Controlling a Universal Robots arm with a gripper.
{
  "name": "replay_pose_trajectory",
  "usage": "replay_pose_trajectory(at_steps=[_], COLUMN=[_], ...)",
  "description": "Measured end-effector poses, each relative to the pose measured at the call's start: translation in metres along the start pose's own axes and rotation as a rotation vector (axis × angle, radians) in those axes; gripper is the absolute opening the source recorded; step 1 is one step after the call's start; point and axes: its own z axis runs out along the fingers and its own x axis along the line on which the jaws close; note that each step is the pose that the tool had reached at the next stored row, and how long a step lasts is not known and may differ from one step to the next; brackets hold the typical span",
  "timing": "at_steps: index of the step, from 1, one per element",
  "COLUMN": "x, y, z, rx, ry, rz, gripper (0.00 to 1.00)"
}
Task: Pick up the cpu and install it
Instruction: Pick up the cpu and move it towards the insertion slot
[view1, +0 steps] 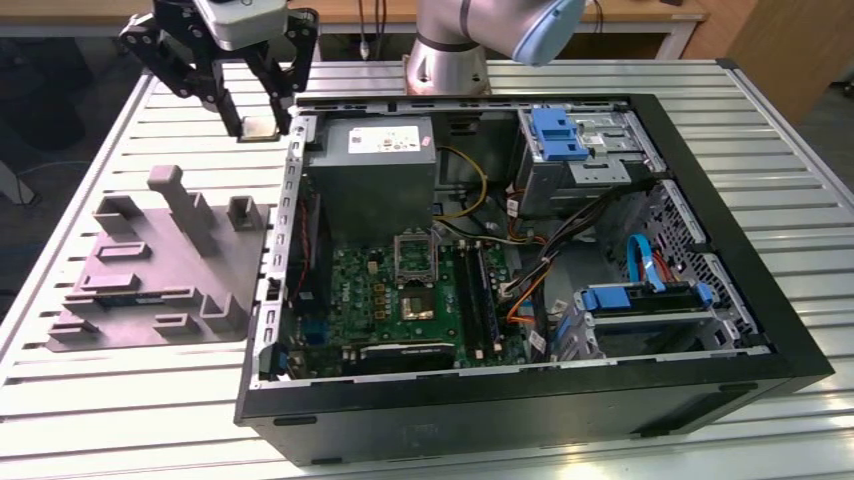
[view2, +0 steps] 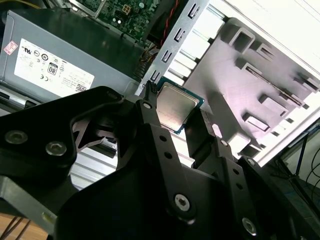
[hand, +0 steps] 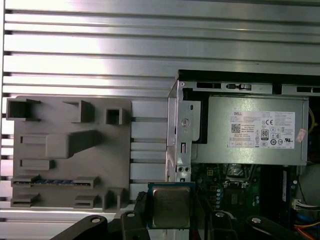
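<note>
Silvery-grey metal tops the cpu (view2: 177, 107), which the tool (view1: 256, 125) grips by two opposite edges, its green rim showing in both wrist views. In the exterior view the tool hangs over the slatted aluminium tabletop (view1: 134, 400) at the far side, on the exterior view's left, just outside the far corner of the black case (view1: 534, 400). Inside that corner sits the grey power supply (view1: 380, 170). Its white label (hand: 262, 130) carries black print and marks, with a small pink sticker (hand: 300, 135) beside it. The socket (view1: 418, 303) lies nearer, well apart from the cpu. Bare slats run between the case's metal edge and the grey holder (view1: 147, 270).
</note>
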Motion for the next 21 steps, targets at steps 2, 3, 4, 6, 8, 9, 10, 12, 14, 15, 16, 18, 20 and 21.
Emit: replay_pose_trajectory(at_steps=[2, 3, 4, 6, 8, 9, 10, 12, 14, 15, 16, 18, 20, 21], x=[-0.001, -0.0015, -0.002, -0.0031, -0.0041, -0.0046, -0.0051, -0.0061, -0.0072, -0.0077, -0.0082, -0.0092, -0.0102, -0.0107], y=[0.0, 0.0, 0.0, 0.0, 0.0, 0.0, -0.0001, -0.0001, -0.0001, -0.0001, -0.0001, -0.0001, -0.0001, -0.0001], z=[0.0, 0.0, 0.0, 0.0001, 0.0001, 0.0001, 0.0001, 0.0001, 0.0002, 0.0002, 0.0002, 0.0002, 0.0003, 0.0002], rx=[0.0, 0.0, 0.0, -0.0001, 0.0, 0.0, 0.0, 0.0, 0.0, 0.0, 0.0, 0.0, -0.0001, 0.0], ry=[0.0, 0.0, 0.0, 0.0, 0.0, 0.0, 0.0, 0.0, 0.0, 0.0, 0.0, 0.0, 0.0, 0.0001], rz=[0.0, 0.0, 0.0, 0.0, 0.0, 0.0, 0.0, 0.0, 0.0, 0.0, 0.0, 0.0, 0.0, 0.0], gripper=[0.47, 0.47, 0.47, 0.47, 0.47, 0.47, 0.47, 0.47, 0.47, 0.47, 0.47, 0.47, 0.47, 0.47])
